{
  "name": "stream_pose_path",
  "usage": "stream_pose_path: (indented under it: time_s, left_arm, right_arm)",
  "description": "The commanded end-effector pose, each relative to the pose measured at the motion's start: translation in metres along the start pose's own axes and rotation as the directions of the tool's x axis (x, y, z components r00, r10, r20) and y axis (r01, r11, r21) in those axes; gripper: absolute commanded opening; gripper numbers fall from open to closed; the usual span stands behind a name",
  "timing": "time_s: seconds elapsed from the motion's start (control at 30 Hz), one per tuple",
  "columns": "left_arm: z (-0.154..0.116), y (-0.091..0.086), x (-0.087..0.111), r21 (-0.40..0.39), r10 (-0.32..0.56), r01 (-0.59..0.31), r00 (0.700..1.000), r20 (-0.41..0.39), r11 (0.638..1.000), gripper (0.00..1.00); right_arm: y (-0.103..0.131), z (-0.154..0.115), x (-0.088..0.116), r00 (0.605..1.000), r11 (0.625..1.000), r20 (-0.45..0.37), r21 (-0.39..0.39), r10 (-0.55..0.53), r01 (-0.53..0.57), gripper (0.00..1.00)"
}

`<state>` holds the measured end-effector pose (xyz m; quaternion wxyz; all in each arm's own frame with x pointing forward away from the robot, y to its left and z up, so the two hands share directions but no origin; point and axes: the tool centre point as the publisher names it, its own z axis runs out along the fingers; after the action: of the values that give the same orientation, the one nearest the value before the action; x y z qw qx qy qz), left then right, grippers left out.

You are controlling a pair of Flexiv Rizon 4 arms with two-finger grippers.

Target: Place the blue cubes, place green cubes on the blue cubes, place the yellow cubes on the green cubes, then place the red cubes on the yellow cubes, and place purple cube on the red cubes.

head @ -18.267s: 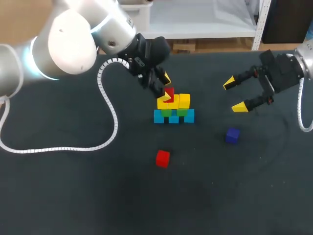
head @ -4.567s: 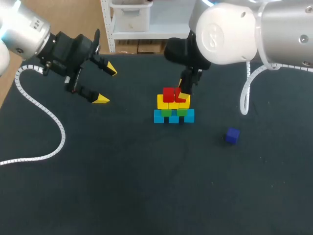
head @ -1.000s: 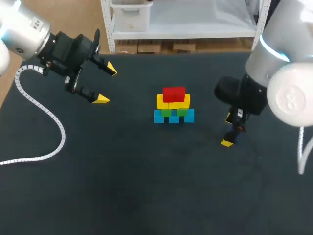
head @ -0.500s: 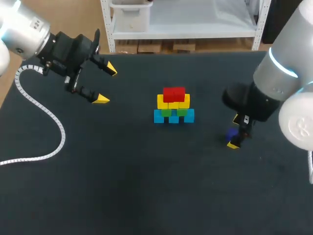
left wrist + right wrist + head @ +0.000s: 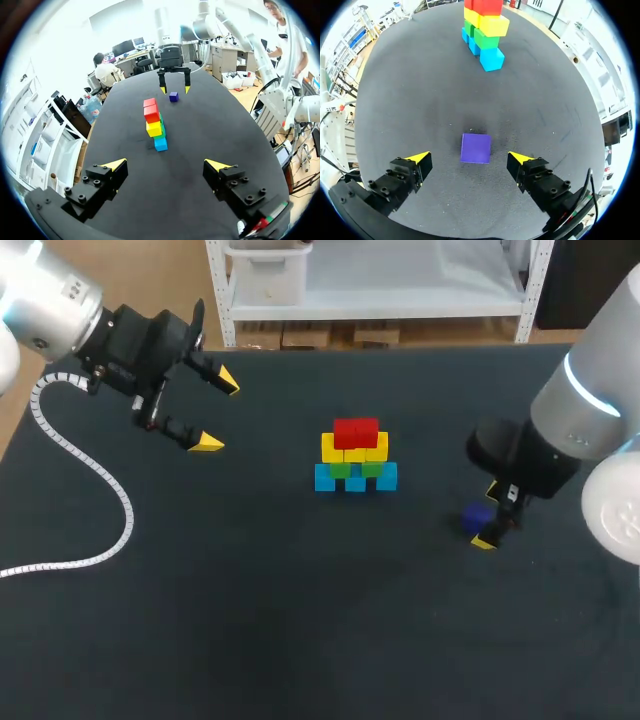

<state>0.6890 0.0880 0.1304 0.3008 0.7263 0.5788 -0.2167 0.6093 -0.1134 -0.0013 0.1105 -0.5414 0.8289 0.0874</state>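
Note:
The stack stands mid-table: blue cubes (image 5: pixel 355 479) at the bottom, green cubes (image 5: pixel 355 468), yellow cubes (image 5: pixel 354 449) and red cubes (image 5: pixel 356 431) on top. To its right the purple cube (image 5: pixel 475 516) lies alone on the black table. My right gripper (image 5: pixel 490 515) is open and straddles it. In the right wrist view the purple cube (image 5: pixel 475 148) sits between the yellow tips of the right gripper (image 5: pixel 469 158), with a gap on each side. My left gripper (image 5: pixel 217 412) hangs open and empty at the far left, well away from the stack (image 5: pixel 154 125).
The left arm's white coiled cable (image 5: pixel 100 500) trails over the table's left part. The black table (image 5: pixel 300 620) has free room in front of the stack and between the stack and the purple cube.
My right gripper has shifted and lowered, so its fingers now flank the purple cube. The left arm has moved away to the far left; the stack has not moved.

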Motion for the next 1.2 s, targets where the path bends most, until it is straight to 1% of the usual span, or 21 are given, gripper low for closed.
stream_pose_path:
  time_s: [0.03, 0.1, 0.17, 0.2, 0.23, 0.27, 0.37, 0.4, 0.43, 0.57, 0.67, 0.77, 0.83, 0.93, 1.03, 1.07, 1.1, 1.2]
  left_arm:
    - [0.000, 0.000, 0.001, -0.002, 0.003, -0.003, 1.000, 0.003, 1.000, 1.00]
    - [0.000, 0.000, 0.001, -0.002, 0.003, -0.003, 1.000, 0.003, 1.000, 1.00]
    - [0.000, 0.000, 0.001, -0.002, 0.003, -0.003, 1.000, 0.003, 1.000, 1.00]
    - [0.000, 0.000, 0.001, -0.002, 0.003, -0.003, 1.000, 0.003, 1.000, 1.00]
    - [0.000, 0.000, 0.001, -0.002, 0.003, -0.003, 1.000, 0.003, 1.000, 1.00]
    - [0.000, 0.000, 0.001, -0.002, 0.003, -0.003, 1.000, 0.003, 1.000, 1.00]
    - [0.000, 0.000, 0.001, -0.002, 0.003, -0.003, 1.000, 0.003, 1.000, 1.00]
    - [0.000, 0.000, 0.001, -0.002, 0.003, -0.003, 1.000, 0.003, 1.000, 1.00]
    - [0.000, 0.000, 0.001, -0.002, 0.003, -0.003, 1.000, 0.003, 1.000, 1.00]
    - [0.000, 0.000, 0.001, -0.002, 0.003, -0.003, 1.000, 0.003, 1.000, 1.00]
    - [0.000, 0.000, 0.001, -0.002, 0.003, -0.003, 1.000, 0.003, 1.000, 1.00]
    - [0.000, 0.000, 0.001, -0.002, 0.003, -0.003, 1.000, 0.003, 1.000, 1.00]
    - [0.000, 0.000, 0.001, -0.002, 0.003, -0.003, 1.000, 0.003, 1.000, 1.00]
    - [0.000, 0.000, 0.001, -0.002, 0.003, -0.003, 1.000, 0.003, 1.000, 1.00]
    - [0.000, 0.000, 0.001, -0.002, 0.003, -0.003, 1.000, 0.003, 1.000, 1.00]
    - [0.000, 0.000, 0.001, -0.002, 0.003, -0.003, 1.000, 0.003, 1.000, 1.00]
    - [0.000, 0.000, 0.001, -0.002, 0.003, -0.003, 1.000, 0.003, 1.000, 1.00]
    - [0.000, 0.000, 0.001, -0.002, 0.003, -0.003, 1.000, 0.003, 1.000, 1.00]
  right_arm:
    - [-0.004, 0.003, -0.001, 1.000, 1.000, 0.001, -0.002, 0.000, 0.000, 0.75]
    - [-0.005, 0.004, -0.002, 1.000, 1.000, 0.001, -0.003, -0.002, 0.002, 0.75]
    - [-0.007, 0.005, -0.004, 1.000, 1.000, 0.001, -0.005, -0.005, 0.005, 0.71]
    - [-0.007, 0.006, -0.005, 1.000, 1.000, 0.001, -0.008, -0.008, 0.008, 0.67]
    - [-0.008, 0.007, -0.006, 1.000, 1.000, 0.000, -0.009, -0.010, 0.010, 0.50]
    - [-0.008, 0.007, -0.006, 1.000, 1.000, 0.000, -0.011, -0.012, 0.012, 0.49]
    - [-0.010, 0.009, -0.008, 1.000, 1.000, -0.003, -0.015, -0.017, 0.017, 0.25]
    - [-0.010, 0.009, -0.008, 1.000, 1.000, -0.004, -0.017, -0.019, 0.018, 0.06]
    - [-0.010, 0.009, -0.009, 1.000, 1.000, -0.004, -0.019, -0.023, 0.023, 0.00]
    - [-0.010, 0.006, -0.013, 0.999, 0.999, -0.008, -0.024, -0.035, 0.034, 0.00]
    - [-0.013, -0.002, -0.020, 0.999, 0.998, -0.004, -0.025, -0.051, 0.051, 0.00]
    - [-0.020, -0.014, -0.029, 0.997, 0.997, 0.017, -0.035, -0.075, 0.075, 0.00]
    - [-0.027, -0.025, -0.038, 0.994, 0.994, 0.022, -0.045, -0.103, 0.104, 0.00]
    - [-0.039, -0.043, -0.054, 0.989, 0.988, 0.023, -0.040, -0.147, 0.148, 0.00]
    - [-0.051, -0.061, -0.073, 0.980, 0.979, 0.018, -0.038, -0.201, 0.201, 0.00]
    - [-0.056, -0.068, -0.082, 0.976, 0.975, 0.030, -0.042, -0.216, 0.217, 0.00]
    - [-0.058, -0.070, -0.087, 0.974, 0.973, 0.034, -0.047, -0.223, 0.224, 0.00]
    - [-0.068, -0.081, -0.108, 0.965, 0.963, 0.028, -0.061, -0.260, 0.262, 0.00]
